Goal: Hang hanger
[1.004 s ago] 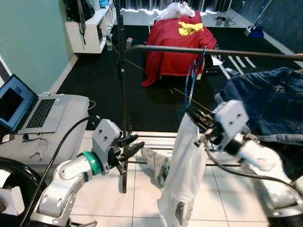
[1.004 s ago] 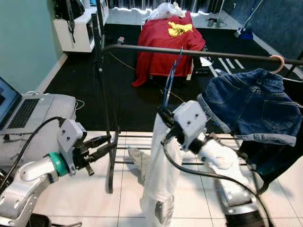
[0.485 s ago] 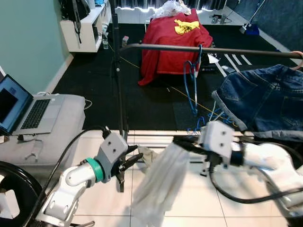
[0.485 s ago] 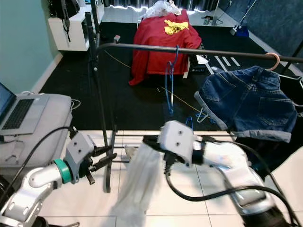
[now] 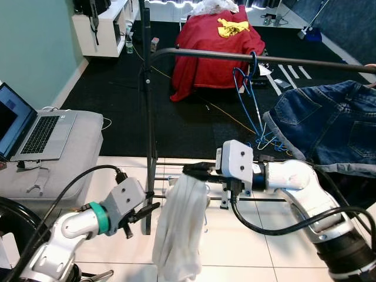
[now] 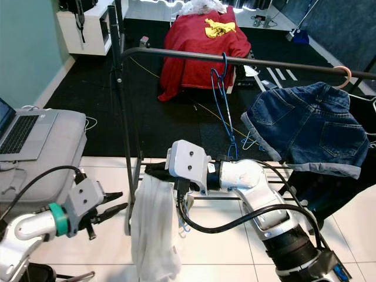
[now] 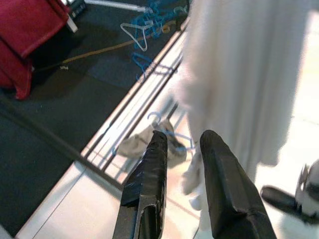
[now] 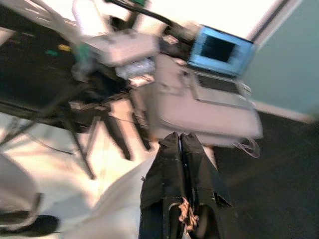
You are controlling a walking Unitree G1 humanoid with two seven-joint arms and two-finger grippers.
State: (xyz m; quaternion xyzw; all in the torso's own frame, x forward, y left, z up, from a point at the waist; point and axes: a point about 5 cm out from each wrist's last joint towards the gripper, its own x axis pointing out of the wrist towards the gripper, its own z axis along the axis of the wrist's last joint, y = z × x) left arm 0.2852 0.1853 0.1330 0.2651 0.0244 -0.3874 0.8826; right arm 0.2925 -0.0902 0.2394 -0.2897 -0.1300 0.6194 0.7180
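A blue hanger (image 5: 245,88) hangs by its hook from the dark rail (image 5: 200,54), with nothing on it. My right gripper (image 5: 191,170) is below and left of it, low in front of the rack, shut on the top of a white garment (image 5: 179,229) that drapes down towards the tiles. In the right wrist view its fingers (image 8: 172,164) are pressed together over the white cloth (image 8: 124,209). My left gripper (image 5: 150,210) is just left of the garment, open, with nothing between its fingers. The left wrist view has the garment (image 7: 249,74) close ahead.
Denim shorts (image 5: 329,123) hang on the rail's right end. The rack's upright post (image 5: 150,129) stands between my arms. Loose blue hangers (image 5: 267,144) and a crumpled cloth (image 7: 144,144) lie at the rack's base. A laptop (image 5: 35,132) rests on a grey seat at left. A red-draped object (image 5: 211,47) stands behind.
My right gripper has carried the white garment down and to the left, away from the blue hanger, which stays on the rail. My left gripper has dropped lower.
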